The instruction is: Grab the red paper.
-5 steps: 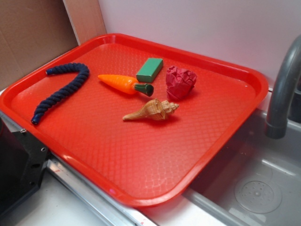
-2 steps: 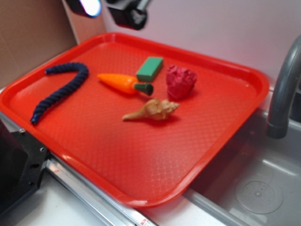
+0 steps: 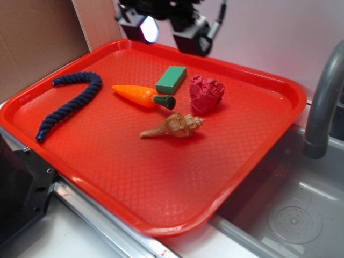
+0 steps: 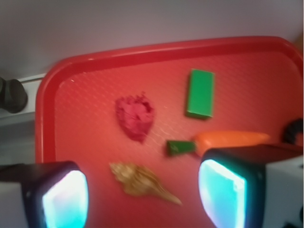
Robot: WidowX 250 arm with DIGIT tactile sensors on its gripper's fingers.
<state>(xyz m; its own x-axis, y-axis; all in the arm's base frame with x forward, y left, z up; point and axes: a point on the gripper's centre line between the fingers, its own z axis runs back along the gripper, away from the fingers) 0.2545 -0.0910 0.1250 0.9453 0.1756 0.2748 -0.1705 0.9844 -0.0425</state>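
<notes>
I read no brand, label or writing on anything here. My pincer (image 3: 171, 29) hangs above the far edge of the orange-red tray (image 3: 161, 215), its two fingers spread apart with nothing between them; in the wrist view the glowing pale-blue pads (image 4: 65, 199) sit at the bottom corners, and the gap between them is empty. The exterior view cuts off most of me above the fingers. The red paper (image 3: 206, 93) — a dark crimson, creased ball — lies on the tray floor towards its far right part, below my fingers and not touched by them. Just beside it to the left in the exterior view is a green block (image 3: 171, 79), and in front of that a toy carrot (image 3: 143, 95) whose dark green top points towards the paper. A tan spiral seashell (image 3: 173, 126) rests nearer the camera, close to the paper but apart from it. A dark blue twisted rope (image 3: 69, 104) curves along the tray's left part, well apart from the paper. The wrist view is soft and blurred — the paper's folds are hard to make out there, my right finger hides part of the carrot, and only a dark sliver at the right edge may be the rope. A grey faucet (image 3: 323, 102), cut off at the right edge, stands over a metal sink (image 3: 293, 209).
</notes>
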